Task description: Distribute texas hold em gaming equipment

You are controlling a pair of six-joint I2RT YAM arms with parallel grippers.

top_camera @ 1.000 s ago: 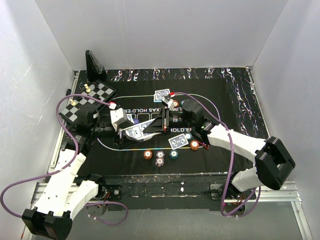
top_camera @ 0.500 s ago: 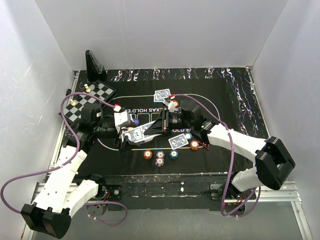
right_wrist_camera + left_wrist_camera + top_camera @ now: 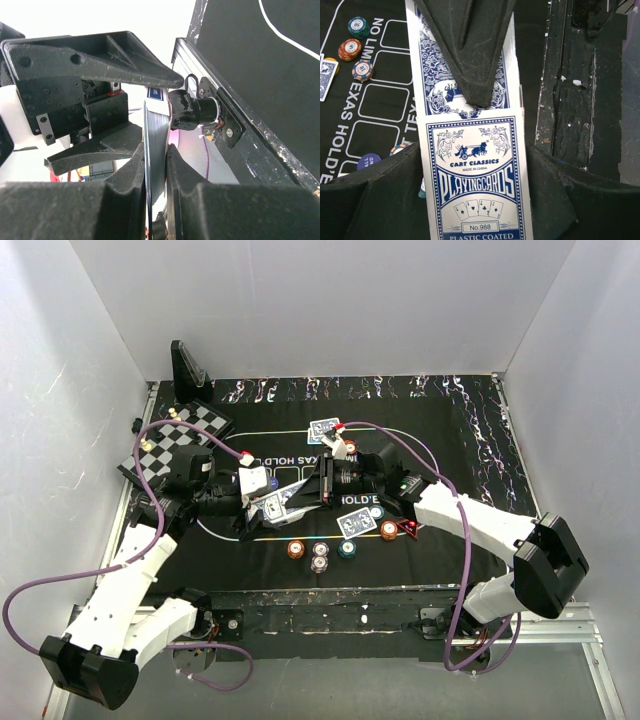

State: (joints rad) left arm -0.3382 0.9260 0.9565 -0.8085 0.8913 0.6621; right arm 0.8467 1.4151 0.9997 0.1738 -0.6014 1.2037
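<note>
A deck of blue-and-white playing cards (image 3: 283, 500) hangs over the mat between both grippers. My right gripper (image 3: 318, 485) is shut on the deck (image 3: 156, 130) across its thickness, and one of its fingers (image 3: 470, 50) lies on the patterned back. My left gripper (image 3: 472, 167) straddles the deck (image 3: 475, 170), a finger close to each long edge. Whether they press on it does not show. Dealt card pairs (image 3: 325, 429) (image 3: 358, 523) and poker chips (image 3: 320, 552) lie on the mat. A red triangle marker (image 3: 407, 531) sits near an orange chip (image 3: 388, 530).
The chessboard with pieces (image 3: 180, 440) stands at the far left behind my left arm, with a black stand (image 3: 188, 370) beyond it. The black Hold'em mat (image 3: 470, 460) covers the table. Chips (image 3: 349, 49) lie left of the deck in the left wrist view.
My left gripper has turned a little and come down slightly, and its hold on the deck has loosened. The right gripper stays shut on the deck, almost unmoved.
</note>
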